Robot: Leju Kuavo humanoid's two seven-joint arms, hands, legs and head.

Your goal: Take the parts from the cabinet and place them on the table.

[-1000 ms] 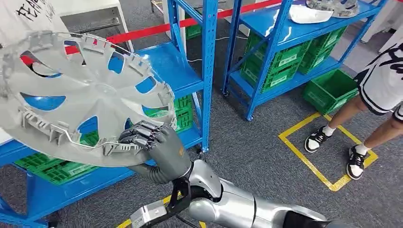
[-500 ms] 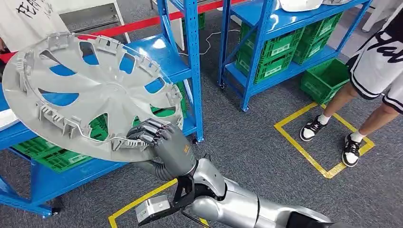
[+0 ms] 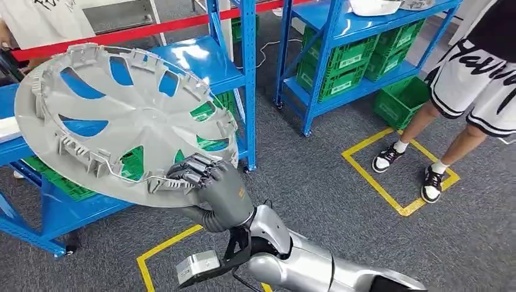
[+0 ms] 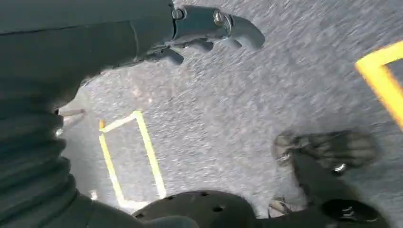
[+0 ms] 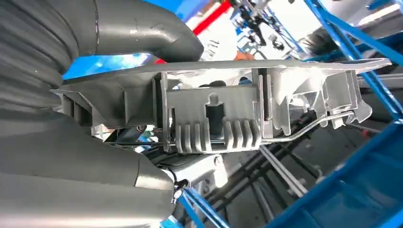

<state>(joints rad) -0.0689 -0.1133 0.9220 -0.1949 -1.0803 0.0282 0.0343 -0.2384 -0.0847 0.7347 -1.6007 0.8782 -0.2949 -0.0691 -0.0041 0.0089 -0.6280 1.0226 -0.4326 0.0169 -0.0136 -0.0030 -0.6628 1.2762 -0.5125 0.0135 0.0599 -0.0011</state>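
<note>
— Looking from the head view, what is that big grey disc?

— It is a wheel cover (image 3: 122, 121), round and silver-grey, with curved spoke openings through which the blue shelf (image 3: 201, 64) and green crates (image 3: 341, 73) show. Its inner side faces up: ribbed clips stand along the rim and a thin wire ring runs through them.

— Where is it?

— In the air, tilted, in front of the blue shelf and above the grey carpet floor (image 3: 316, 182).

— How is it held?

— The right hand (image 3: 213, 185) grips the near rim, dark fingers (image 3: 191, 170) curled over the top edge, the silver arm reaching up from below. In the right wrist view the thumb (image 5: 142, 28) lies along one face of the rim and a clip (image 5: 211, 123) sits just beyond the palm.

— And the left hand (image 4: 209, 31)?

— It hangs over the floor, holding nothing, fingers loosely apart.

— Anyone near?

— A person (image 3: 474, 79) in black-and-white shorts stands at the right, by a yellow floor marking (image 3: 389, 201).
</note>
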